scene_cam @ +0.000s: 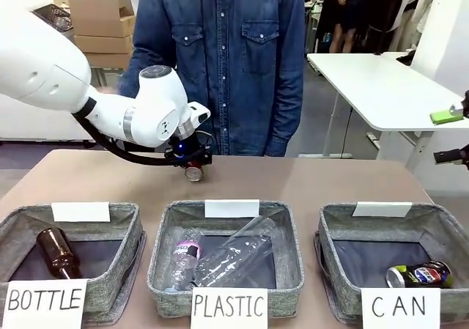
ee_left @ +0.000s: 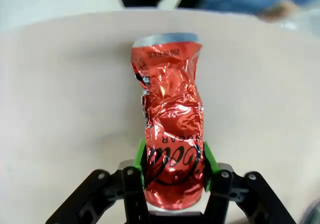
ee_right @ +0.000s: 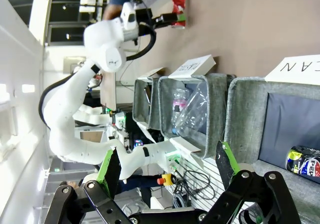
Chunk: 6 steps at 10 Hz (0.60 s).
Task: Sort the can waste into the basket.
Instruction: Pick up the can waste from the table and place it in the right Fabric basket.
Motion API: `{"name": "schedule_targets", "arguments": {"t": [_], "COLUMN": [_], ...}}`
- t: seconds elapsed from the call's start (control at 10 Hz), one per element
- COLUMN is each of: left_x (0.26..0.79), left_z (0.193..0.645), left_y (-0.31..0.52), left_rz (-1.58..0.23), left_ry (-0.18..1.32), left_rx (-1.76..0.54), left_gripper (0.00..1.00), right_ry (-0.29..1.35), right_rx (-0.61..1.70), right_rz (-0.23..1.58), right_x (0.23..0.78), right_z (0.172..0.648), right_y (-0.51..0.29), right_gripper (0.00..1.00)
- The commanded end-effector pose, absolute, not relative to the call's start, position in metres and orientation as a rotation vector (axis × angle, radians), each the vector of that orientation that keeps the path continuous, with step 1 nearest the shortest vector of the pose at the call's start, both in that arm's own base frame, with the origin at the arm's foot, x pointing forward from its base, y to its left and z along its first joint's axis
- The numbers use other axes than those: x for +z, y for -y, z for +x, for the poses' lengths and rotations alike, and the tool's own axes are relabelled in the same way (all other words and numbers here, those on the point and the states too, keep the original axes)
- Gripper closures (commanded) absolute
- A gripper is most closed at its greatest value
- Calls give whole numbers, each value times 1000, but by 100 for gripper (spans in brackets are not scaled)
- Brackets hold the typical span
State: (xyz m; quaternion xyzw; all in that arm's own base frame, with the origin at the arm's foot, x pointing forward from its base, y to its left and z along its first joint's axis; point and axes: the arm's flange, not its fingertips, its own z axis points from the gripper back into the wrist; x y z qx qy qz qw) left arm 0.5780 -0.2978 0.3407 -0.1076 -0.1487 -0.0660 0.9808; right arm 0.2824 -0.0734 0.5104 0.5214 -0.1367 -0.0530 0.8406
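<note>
While the red crushed can (ee_left: 172, 134) is clamped at one end between the green pads (ee_left: 139, 156) of the left gripper (ee_left: 173, 156), close to the far edge of the table (scene_cam: 330, 179) before a person in a denim shirt (scene_cam: 220, 50), the dark blue Pepsi can (scene_cam: 419, 275) is seen lying inside the basket signed "CAN" (scene_cam: 330, 223). Whether the red can touches the table cannot be told. The right gripper (ee_right: 167, 156) is spread wide and empty near that basket.

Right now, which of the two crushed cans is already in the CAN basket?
The dark blue Pepsi-logo can, lying in the CAN basket's right front corner. The red can is outside it, clamped in the left gripper.
</note>
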Motion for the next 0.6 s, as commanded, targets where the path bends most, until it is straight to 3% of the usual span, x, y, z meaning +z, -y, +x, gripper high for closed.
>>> {"name": "schedule_targets", "arguments": {"t": [0.0,0.2,0.5], "left_x": [401,438,481], "left_z": [507,441,368], "left_y": [296,306,261], "left_rz": [-427,-529,-650], "left_ry": [258,115,-338], "left_rx": [-369,-642,-1071], "left_gripper": [100,100,100], "right_ry": [299,299,299], "right_rx": [-100,-100,-100], "right_rz": [1089,1089,1089], "right_x": [509,509,509], "right_z": [283,283,283], "right_y": [75,75,75], "right_gripper": [0,0,0]}}
